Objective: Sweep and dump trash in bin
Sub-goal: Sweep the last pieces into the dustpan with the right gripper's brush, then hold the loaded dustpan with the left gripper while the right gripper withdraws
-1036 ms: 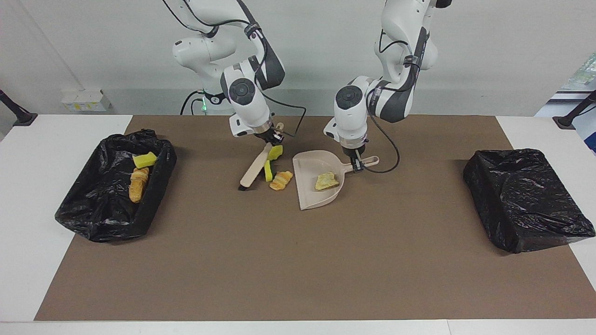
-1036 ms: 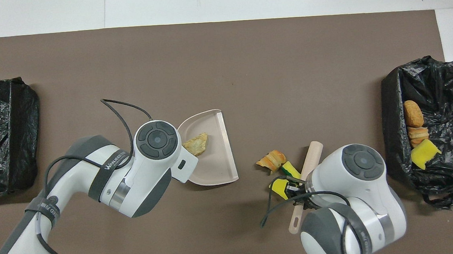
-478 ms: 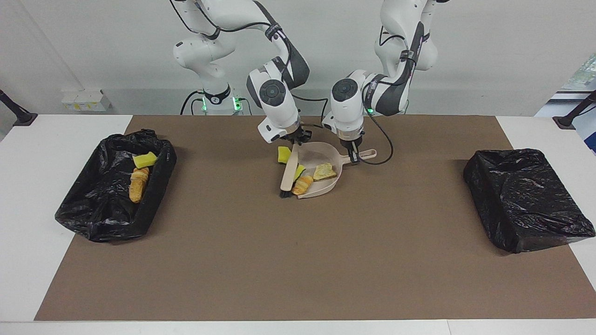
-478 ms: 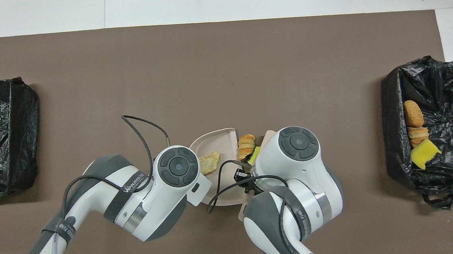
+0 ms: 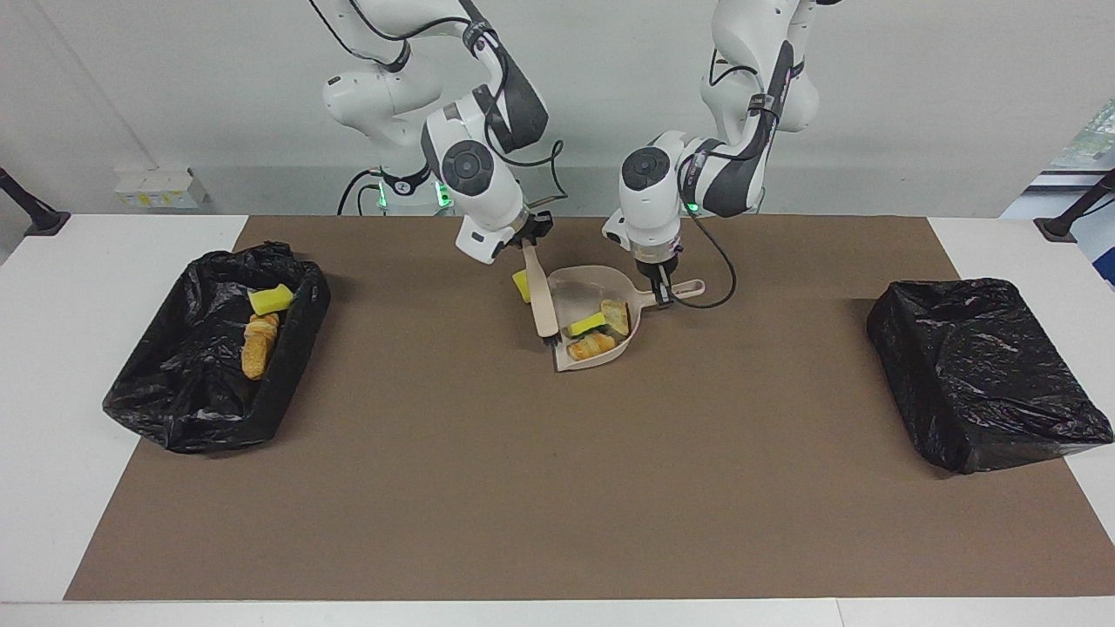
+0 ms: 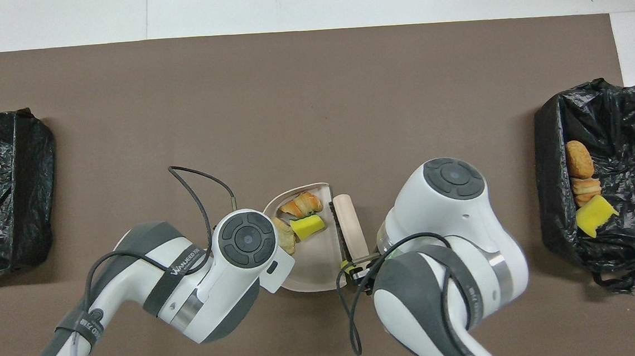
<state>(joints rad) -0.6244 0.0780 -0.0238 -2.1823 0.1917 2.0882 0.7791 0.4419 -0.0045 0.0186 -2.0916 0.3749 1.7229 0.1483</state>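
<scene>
My left gripper (image 5: 664,292) is shut on the handle of the beige dustpan (image 5: 577,292), which rests on the brown mat. In the pan lie three pieces of trash: a yellow sponge chunk (image 5: 584,325), a croissant-like lump (image 5: 591,346) and a tan piece (image 5: 615,315). My right gripper (image 5: 530,237) is shut on the beige brush (image 5: 543,300), whose bristles stand at the pan's open edge. Another yellow chunk (image 5: 521,286) lies on the mat outside the pan, beside the brush handle. From overhead the pan (image 6: 315,262) and brush (image 6: 350,226) show between the two wrists, which hide both grippers.
A black-bagged bin (image 5: 174,392) at the right arm's end of the table holds a yellow sponge (image 5: 270,299) and bread lumps (image 5: 260,344). A second black-bagged bin (image 5: 984,374) sits at the left arm's end. A brown mat (image 5: 557,488) covers the table.
The right arm swept the brush toward the dustpan, pushing the croissant lump and one yellow chunk into it. The left arm slid the pan toward the brush. One yellow chunk stayed outside.
</scene>
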